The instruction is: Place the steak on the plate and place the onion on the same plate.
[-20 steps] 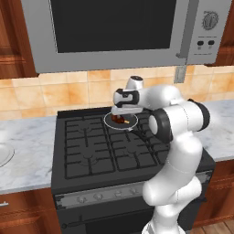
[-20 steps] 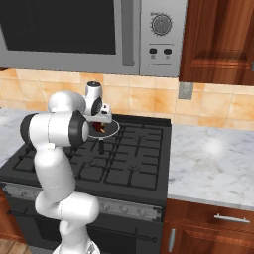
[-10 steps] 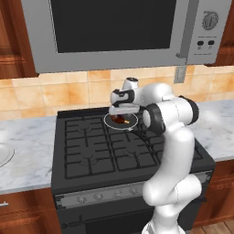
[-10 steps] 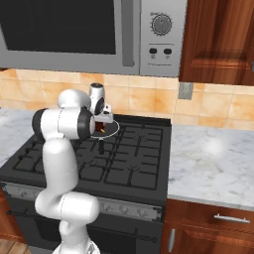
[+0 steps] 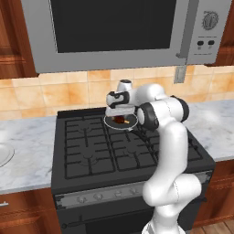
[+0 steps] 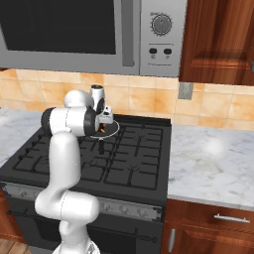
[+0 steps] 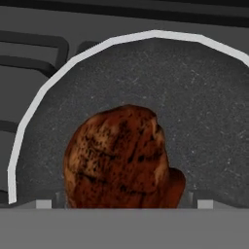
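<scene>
Steak (image 7: 121, 158) lies in a dark, pale-rimmed pan (image 7: 204, 102) on the stove (image 5: 91, 151) (rear burner). Jaws (image 5: 119, 119) hover just above it — grip state cannot be told.

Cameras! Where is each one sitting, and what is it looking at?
Left base view: behind the arm on its left, looking forward and down at the stove; the white arm rises at lower right.
Right base view: behind on the right, same stove; the arm rises at lower left.
Hand view: on the hand, staring close at the steak in a round pan.
Both base views share the stove and microwave.
</scene>
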You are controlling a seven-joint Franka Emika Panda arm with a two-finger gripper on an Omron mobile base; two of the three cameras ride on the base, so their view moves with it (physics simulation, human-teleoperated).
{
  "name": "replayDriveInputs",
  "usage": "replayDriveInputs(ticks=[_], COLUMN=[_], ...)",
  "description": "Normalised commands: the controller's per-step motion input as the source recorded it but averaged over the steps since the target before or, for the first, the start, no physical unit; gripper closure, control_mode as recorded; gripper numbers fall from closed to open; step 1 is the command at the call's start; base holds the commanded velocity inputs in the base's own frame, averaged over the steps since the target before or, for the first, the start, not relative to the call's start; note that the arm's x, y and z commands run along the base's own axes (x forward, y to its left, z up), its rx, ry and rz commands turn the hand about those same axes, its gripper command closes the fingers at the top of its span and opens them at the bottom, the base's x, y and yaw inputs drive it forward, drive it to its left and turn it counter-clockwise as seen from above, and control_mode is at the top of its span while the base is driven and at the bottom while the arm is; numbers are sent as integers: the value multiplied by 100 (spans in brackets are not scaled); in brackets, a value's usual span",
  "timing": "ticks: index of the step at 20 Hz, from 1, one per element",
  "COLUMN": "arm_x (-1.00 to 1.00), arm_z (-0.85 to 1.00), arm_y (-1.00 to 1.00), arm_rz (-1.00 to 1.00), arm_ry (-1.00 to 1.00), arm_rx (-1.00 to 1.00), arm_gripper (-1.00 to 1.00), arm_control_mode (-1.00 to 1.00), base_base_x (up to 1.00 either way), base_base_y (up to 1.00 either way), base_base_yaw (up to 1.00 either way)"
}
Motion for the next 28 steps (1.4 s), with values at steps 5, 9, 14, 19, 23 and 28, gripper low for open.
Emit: replayDriveInputs(ticks=[5, 9, 14, 19, 23, 28], arm_x=[8, -1, -18, -18, -19, -39], arm_z=[-19, -25, -21, 9, 22, 24], arm_y=[5, 2, 0, 0, 0, 0], arm_rz=[0, 0, 0, -4, -7, -5], arm_ry=[4, 0, -3, -15, -16, -13], arm_rx=[-3, -2, 0, 0, 0, 1], arm_gripper=[-100, 100, 100, 100, 100, 100], arm_control_mode=[-100, -100, -100, -100, -100, -100], base_base_x=[0, 0, 0, 0, 0, 0], base_base_y=[0, 0, 0, 0, 0, 0], base_base_yaw=[0, 0, 0, 0, 0, 0])
